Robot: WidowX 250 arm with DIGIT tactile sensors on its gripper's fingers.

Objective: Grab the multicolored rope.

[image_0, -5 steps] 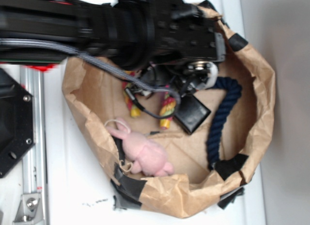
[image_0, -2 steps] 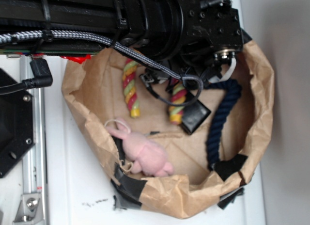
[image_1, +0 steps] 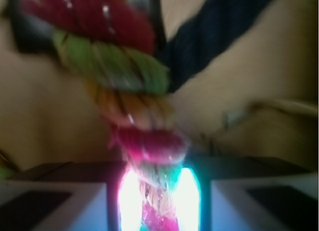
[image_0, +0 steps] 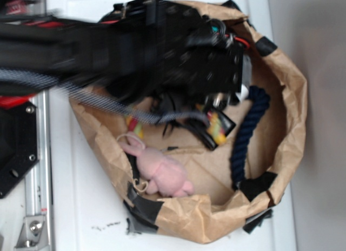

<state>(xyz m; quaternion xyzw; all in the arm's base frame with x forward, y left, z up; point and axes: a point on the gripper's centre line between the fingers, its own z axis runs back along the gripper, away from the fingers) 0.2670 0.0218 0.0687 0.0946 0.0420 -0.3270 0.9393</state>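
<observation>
The multicolored rope (image_1: 134, 91), with red, green and yellow twisted strands, runs up from between my fingers in the wrist view. My gripper (image_1: 158, 196) is shut on it, the glowing pads (image_1: 130, 198) pressing both sides. In the exterior view the arm is blurred over the paper bag (image_0: 292, 116), and the gripper itself is hidden under it. Two short bits of the rope show below the arm, one on the right (image_0: 217, 126) and one on the left (image_0: 135, 127).
A dark navy rope (image_0: 246, 134) curves along the bag's right side and shows behind the held rope (image_1: 219, 32). A pink plush bunny (image_0: 162, 172) lies at the bag's lower left. A black square object (image_0: 208, 138) sits under the arm.
The arm has shifted and is now motion-blurred. The rope's two ends have spread apart and moved, the right end toward the navy rope.
</observation>
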